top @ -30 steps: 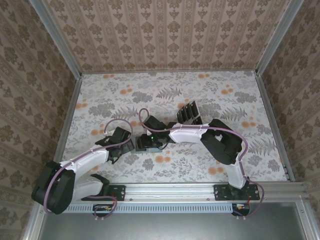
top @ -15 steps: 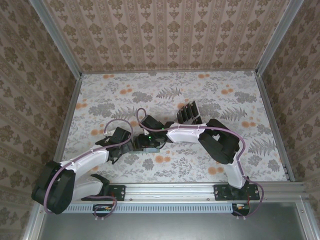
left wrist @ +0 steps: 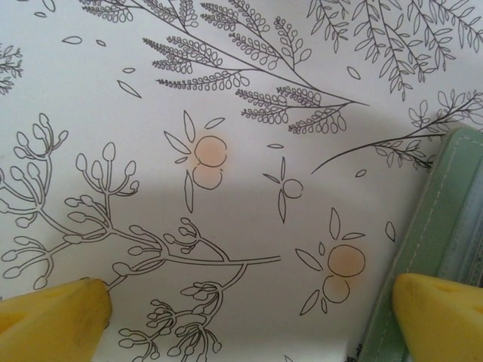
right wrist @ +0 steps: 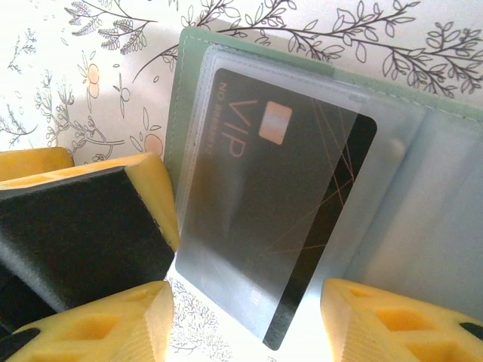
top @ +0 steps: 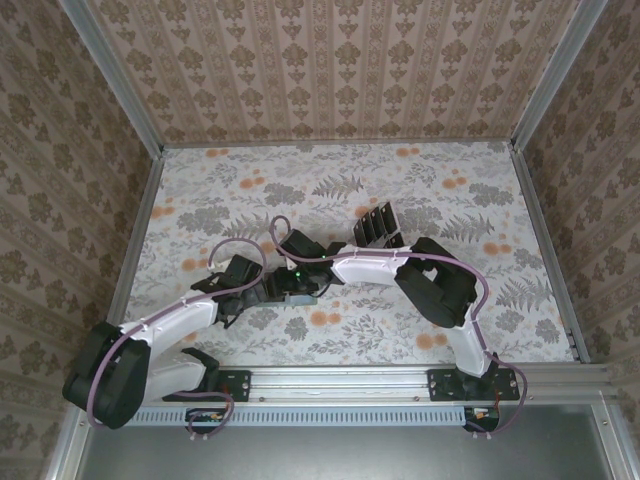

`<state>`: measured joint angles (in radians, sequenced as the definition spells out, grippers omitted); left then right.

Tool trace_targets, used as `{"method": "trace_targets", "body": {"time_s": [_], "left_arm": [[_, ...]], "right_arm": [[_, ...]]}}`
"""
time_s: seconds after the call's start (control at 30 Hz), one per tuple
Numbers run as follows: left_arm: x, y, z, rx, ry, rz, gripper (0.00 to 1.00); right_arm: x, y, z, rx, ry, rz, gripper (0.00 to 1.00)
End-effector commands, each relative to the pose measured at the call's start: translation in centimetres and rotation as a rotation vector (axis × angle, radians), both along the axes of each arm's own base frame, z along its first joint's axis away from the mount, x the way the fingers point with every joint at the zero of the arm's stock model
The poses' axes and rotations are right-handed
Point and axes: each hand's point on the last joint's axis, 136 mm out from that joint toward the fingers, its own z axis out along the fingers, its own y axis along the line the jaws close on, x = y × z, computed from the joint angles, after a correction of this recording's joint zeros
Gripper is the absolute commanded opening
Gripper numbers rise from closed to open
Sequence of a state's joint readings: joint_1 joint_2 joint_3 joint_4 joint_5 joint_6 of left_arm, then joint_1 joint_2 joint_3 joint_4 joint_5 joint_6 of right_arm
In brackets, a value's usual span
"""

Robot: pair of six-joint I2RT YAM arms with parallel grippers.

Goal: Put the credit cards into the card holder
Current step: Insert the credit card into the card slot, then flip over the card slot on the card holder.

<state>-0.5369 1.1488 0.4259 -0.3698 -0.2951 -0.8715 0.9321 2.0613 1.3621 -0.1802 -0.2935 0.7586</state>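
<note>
One credit card [right wrist: 279, 211] in card holder [right wrist: 179, 113], between parted right jaws.

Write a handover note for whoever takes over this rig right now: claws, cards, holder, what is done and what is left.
Left claw: open wide, one finger over the card holder edge; whether it presses down cannot be told.
Right claw: open, its fingers on either side of a black card, not gripping it.
Done: that card sits mostly inside the holder's clear pocket, one end sticking out.
Other cards: standing upright in a row, apart from the holder.
Left: push this card fully in, then load the rest.
</note>
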Motion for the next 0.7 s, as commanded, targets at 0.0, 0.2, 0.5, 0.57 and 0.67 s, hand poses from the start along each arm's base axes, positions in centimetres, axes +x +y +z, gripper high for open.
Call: {"method": "trace_targets", "body": {"time_s": [0.0,0.2,0.5,0.57,0.67], "left_arm": [[0.1,-0.4,0.8,-0.037,-0.002,0.003,1.0],[0.8,0.4,2.9,-0.048,-0.058,0.03,1.0],[1.0,0.8,4.5,-0.062,-0.1,0.029,1.0],[1.1,0.7,4.6,-0.058,-0.101,0.018,1.0],[1.2,0.4,4.7,-0.064,-0.104,-0.002,1.0]], "right_arm": [[-0.3,-0.6,1.7,0.012,-0.021,0.01,0.57],[0.2,-1.2,3.2,0.037,-0.042,-0.005,0.57],[1.0,-2.1,4.5,0.054,-0.065,-0.036,0.56],[1.4,-2.7,5.1,0.051,-0.079,-0.048,0.55],[1.8,-3.9,5.7,0.026,-0.103,-0.063,0.54]]}}
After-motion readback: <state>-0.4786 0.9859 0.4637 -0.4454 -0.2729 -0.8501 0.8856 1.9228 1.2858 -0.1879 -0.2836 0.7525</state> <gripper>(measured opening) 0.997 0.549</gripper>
